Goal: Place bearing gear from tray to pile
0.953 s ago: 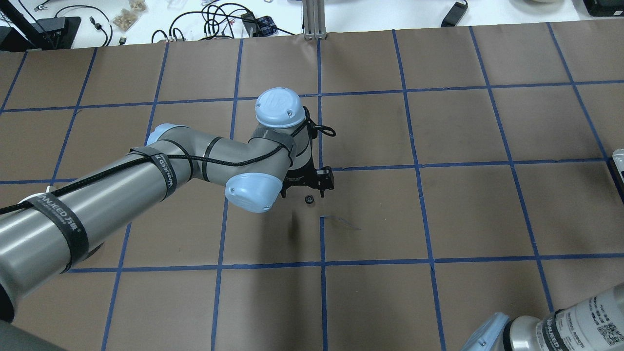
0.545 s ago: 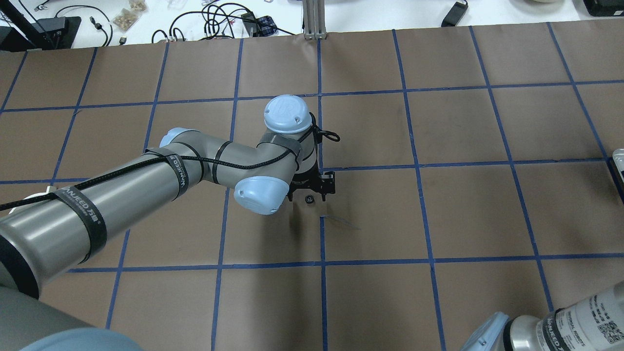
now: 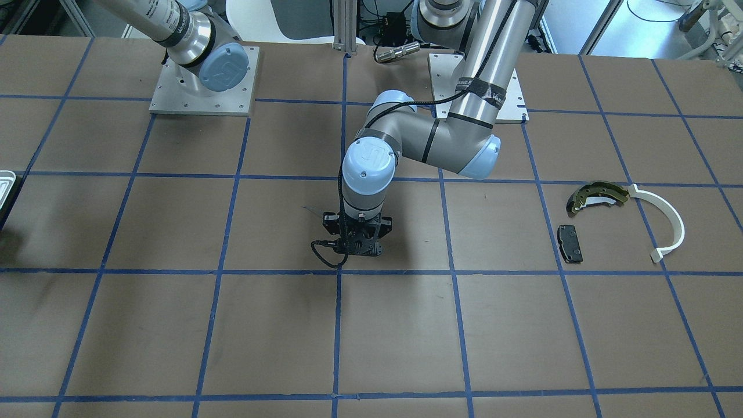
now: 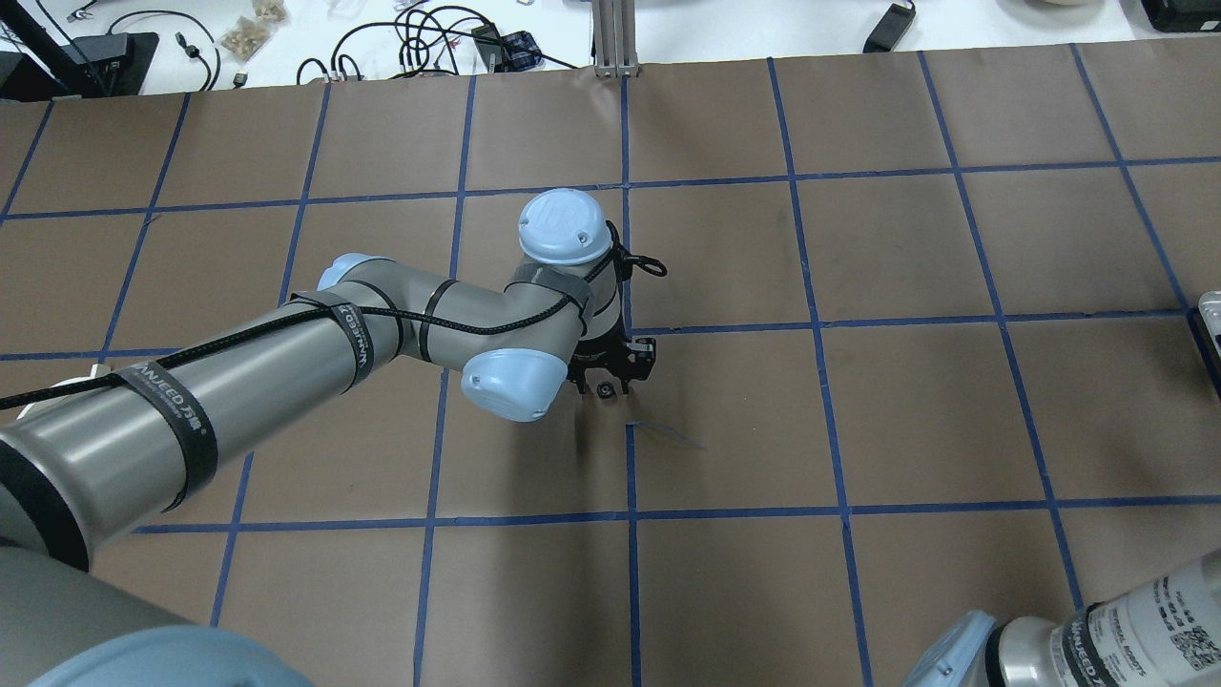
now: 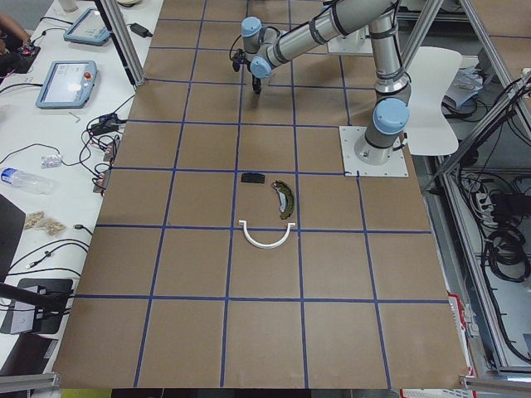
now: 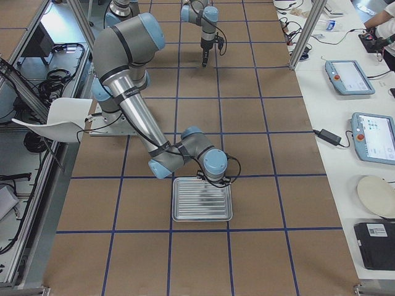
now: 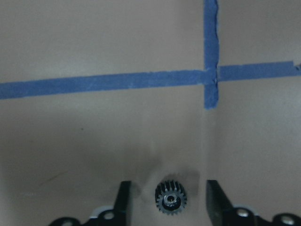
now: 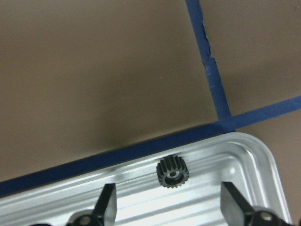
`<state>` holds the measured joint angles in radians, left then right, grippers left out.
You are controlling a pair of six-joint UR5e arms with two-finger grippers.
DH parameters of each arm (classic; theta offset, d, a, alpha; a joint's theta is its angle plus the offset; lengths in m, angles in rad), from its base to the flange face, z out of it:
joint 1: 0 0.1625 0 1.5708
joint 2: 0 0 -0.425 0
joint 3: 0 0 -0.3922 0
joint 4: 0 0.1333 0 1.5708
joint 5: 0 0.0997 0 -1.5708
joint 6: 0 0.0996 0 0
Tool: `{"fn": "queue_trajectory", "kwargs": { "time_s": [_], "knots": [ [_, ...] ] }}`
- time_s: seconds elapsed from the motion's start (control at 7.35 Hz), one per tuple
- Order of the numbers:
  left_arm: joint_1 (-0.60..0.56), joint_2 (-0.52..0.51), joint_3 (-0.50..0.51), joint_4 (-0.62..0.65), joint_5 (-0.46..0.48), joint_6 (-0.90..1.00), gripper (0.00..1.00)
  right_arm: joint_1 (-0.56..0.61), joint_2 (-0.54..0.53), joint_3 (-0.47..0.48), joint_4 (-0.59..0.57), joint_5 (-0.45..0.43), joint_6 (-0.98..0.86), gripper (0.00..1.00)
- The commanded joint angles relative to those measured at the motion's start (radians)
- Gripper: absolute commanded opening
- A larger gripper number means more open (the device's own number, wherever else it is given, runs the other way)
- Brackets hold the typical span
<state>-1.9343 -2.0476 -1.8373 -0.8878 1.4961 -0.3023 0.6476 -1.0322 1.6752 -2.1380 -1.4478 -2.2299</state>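
Bearing gear (image 7: 171, 199) number one lies flat on the brown paper table (image 7: 94, 141), near a blue tape crossing (image 7: 210, 75). It sits between the spread fingers of the left gripper (image 7: 167, 190), which flank it without touching. You have a second gear (image 8: 172, 172) lying in the tray (image 8: 256, 150), close to its rim, ahead of the right gripper (image 8: 170, 202), whose fingers also stand wide apart and grasp nothing. So you can count two gears, one tray, and a pile of three parts, namely brake shoe (image 3: 598, 196), white half-ring (image 3: 667, 223) and black pad (image 3: 570, 242), well apart from both gears. From the front, the left wrist hides the first gear and the tray is cut off at the frame edge. Overhead gives you only a sliver of the tray.
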Motion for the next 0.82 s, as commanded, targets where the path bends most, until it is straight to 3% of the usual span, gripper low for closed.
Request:
{"fn": "queue_trajectory", "kwargs": {
  "time_s": [0.0, 0.41, 0.54, 0.68],
  "knots": [
    [0.002, 0.004, 0.006, -0.003, 0.0, 0.003, 0.0, 0.004, 0.0, 0.0, 0.001, 0.0, 0.01, 0.7],
    [0.059, 0.04, 0.056, -0.093, 0.027, 0.04, 0.0, 0.006, 0.014, 0.0, -0.003, 0.001, 0.01, 0.7],
    [0.111, 0.064, 0.094, -0.17, 0.061, 0.143, 0.0, 0.006, 0.026, 0.0, -0.003, 0.001, 0.01, 0.66],
    [0.197, 0.082, 0.146, -0.271, 0.094, 0.228, 0.0, 0.007, 0.021, -0.002, -0.003, 0.0, 0.025, 0.52]
  ]
}}
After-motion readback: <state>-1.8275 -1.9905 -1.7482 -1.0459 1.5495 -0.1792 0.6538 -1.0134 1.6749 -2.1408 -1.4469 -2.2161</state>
